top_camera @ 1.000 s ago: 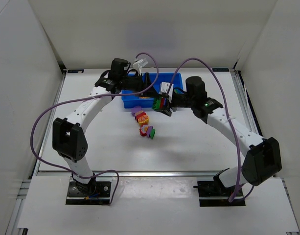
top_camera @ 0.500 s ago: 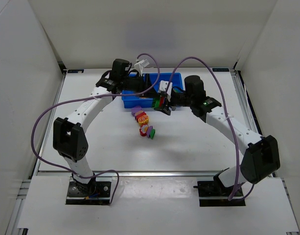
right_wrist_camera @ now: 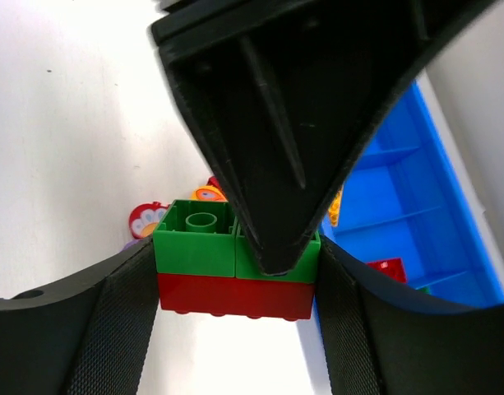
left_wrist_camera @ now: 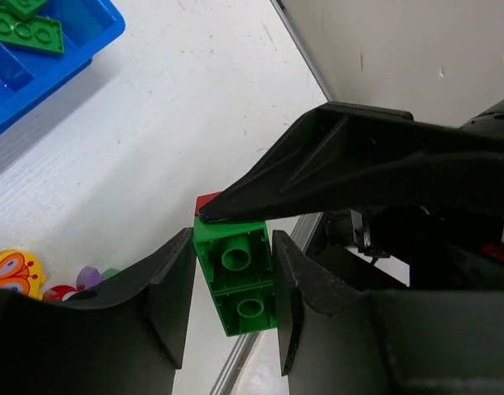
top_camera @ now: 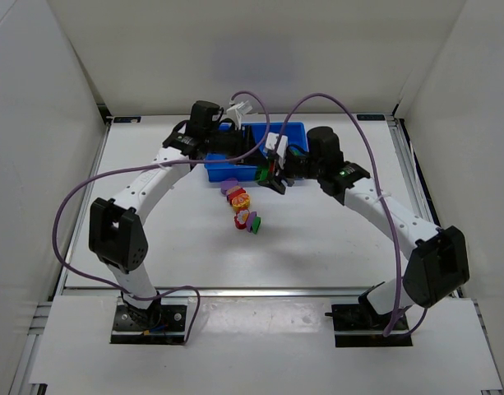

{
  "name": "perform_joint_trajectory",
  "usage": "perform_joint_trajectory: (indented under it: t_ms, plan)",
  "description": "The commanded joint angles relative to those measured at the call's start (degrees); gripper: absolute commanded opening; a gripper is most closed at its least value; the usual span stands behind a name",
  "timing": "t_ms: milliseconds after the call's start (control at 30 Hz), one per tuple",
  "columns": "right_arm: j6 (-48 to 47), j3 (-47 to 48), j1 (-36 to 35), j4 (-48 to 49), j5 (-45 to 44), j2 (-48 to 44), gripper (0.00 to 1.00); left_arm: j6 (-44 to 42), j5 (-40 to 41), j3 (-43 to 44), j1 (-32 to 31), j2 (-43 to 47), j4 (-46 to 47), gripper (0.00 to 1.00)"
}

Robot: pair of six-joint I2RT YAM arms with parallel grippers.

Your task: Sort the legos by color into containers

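Observation:
My right gripper (right_wrist_camera: 235,276) is shut on a stack: a red lego (right_wrist_camera: 235,296) joined to green legos (right_wrist_camera: 194,243), held above the table just in front of the blue tray (top_camera: 297,132). My left gripper (left_wrist_camera: 233,251) is shut on the green part (left_wrist_camera: 239,284) of the same stack; one of its fingers (right_wrist_camera: 284,123) covers the green top in the right wrist view. In the top view both grippers meet at the stack (top_camera: 268,170). The tray (right_wrist_camera: 399,181) holds a red lego (right_wrist_camera: 389,269) and green flat legos (left_wrist_camera: 25,33). Several loose toy pieces (top_camera: 243,210) lie in a line on the table.
A yellow butterfly piece (left_wrist_camera: 11,271) and a red rounded piece (right_wrist_camera: 146,218) lie on the table below the grippers. Purple cables loop over both arms. White walls close the table at the back and sides; a metal rail (left_wrist_camera: 235,370) runs along the edge.
The right gripper has moved slightly left and toward the tray with the stack. The left arm has barely moved.

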State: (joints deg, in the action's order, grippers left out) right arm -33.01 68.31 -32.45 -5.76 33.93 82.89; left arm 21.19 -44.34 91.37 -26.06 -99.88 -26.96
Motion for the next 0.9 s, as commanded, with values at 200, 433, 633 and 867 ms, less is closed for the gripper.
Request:
perform_joint_trajectory:
  t_ms: [200,433,633,867]
  plan:
    - [8.40,2.62,0.45,-3.64,-2.82,-6.86,0.96,0.78,-2.50,-10.42,0.93,7.50,9.82,0.13]
    - [13.65,-0.20,2.12,-7.85,-8.35,-12.23,0.99,4.29,-6.11,-13.06,4.09,10.92,15.79,0.11]
    - [28.69,3.84,13.80,-15.42,11.56,-6.88,0.95,12.54,-13.93,-21.31,6.81,15.67,33.27,0.11]
    - [68.44,0.68,18.48,15.30,37.42,5.77,0.89,27.23,-21.83,-25.63,8.66,14.63,56.02,0.13]
